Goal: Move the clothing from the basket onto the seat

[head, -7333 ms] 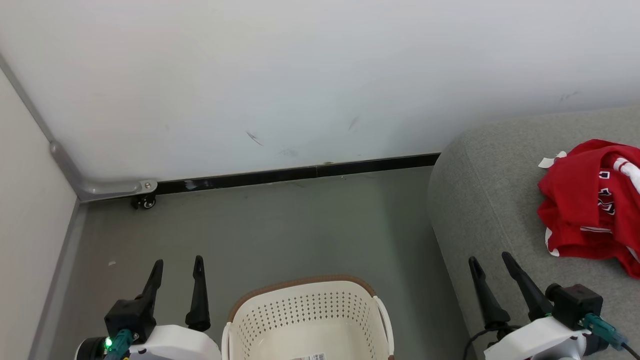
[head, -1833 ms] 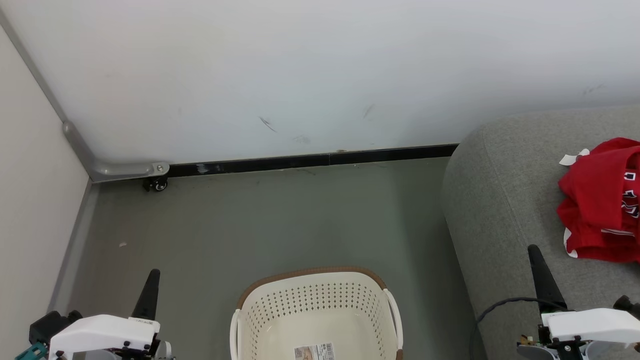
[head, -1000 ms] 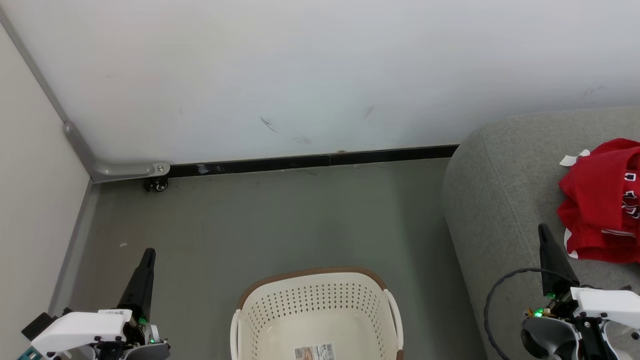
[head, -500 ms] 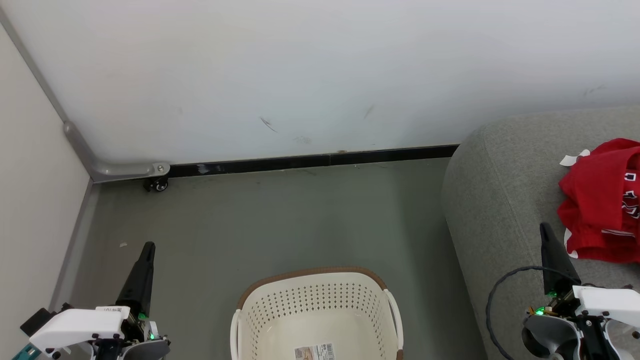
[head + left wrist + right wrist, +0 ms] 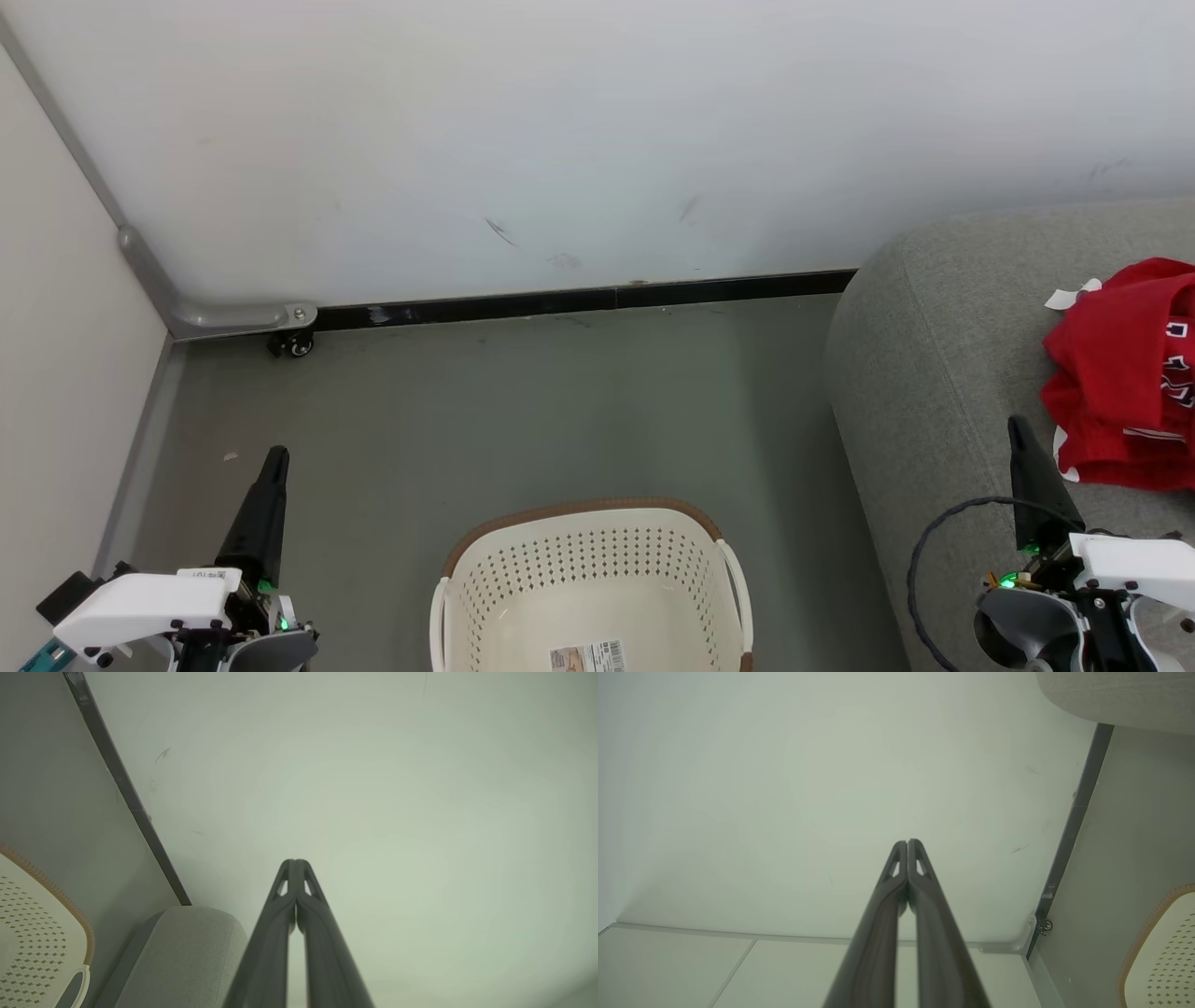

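**Head view.** Red clothing lies heaped on the grey seat at the right edge of the frame. The cream basket, with a barcode sticker inside, stands on the grey floor at bottom centre. The left hand, at lower left, and the right hand, at lower right just left of the clothing, are both closed, fingers pressed together, gripping nothing.

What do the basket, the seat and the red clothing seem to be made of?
Basket: likely moulded plastic, cream, smooth with a slight sheen; rows of holes, brown rim.
Seat: light grey woven upholstery, matte; a fine weave shows.
Clothing: soft red fabric, matte; it lies in crumpled folds.
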### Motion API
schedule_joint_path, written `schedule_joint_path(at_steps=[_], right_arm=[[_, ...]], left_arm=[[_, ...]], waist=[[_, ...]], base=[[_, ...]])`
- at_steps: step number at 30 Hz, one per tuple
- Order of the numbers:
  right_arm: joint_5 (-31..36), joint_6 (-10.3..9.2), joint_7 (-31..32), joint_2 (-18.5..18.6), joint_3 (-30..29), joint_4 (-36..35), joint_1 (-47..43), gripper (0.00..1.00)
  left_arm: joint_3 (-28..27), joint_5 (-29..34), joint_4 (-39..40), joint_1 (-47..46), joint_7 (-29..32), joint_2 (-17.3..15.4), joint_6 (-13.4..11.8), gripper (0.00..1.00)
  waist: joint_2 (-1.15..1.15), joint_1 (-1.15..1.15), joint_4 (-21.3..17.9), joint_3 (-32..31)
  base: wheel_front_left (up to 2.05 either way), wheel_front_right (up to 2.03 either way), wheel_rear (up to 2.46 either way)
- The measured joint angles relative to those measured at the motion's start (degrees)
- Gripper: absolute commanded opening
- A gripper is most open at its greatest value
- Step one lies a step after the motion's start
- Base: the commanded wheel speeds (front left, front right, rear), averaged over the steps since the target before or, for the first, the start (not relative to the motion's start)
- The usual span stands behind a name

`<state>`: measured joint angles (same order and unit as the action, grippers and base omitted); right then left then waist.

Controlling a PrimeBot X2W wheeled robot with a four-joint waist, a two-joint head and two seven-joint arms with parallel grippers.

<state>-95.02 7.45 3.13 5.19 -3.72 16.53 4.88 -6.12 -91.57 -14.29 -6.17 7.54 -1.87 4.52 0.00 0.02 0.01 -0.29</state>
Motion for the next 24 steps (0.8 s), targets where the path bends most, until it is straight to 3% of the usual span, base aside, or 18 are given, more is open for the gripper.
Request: schedule_joint_path(at_steps=[24], right_arm=[[-0.31, 0.00, 0.00, 0.07, 0.10, 0.01, 0.00, 0.00]], left_arm=[[0.31, -0.05, 1.57, 0.19, -0.20, 0.00, -0.92, 0.00]], waist=[[0.00, 0.00, -0.02, 0.04]], base=[[0.00, 0.00, 0.00]])
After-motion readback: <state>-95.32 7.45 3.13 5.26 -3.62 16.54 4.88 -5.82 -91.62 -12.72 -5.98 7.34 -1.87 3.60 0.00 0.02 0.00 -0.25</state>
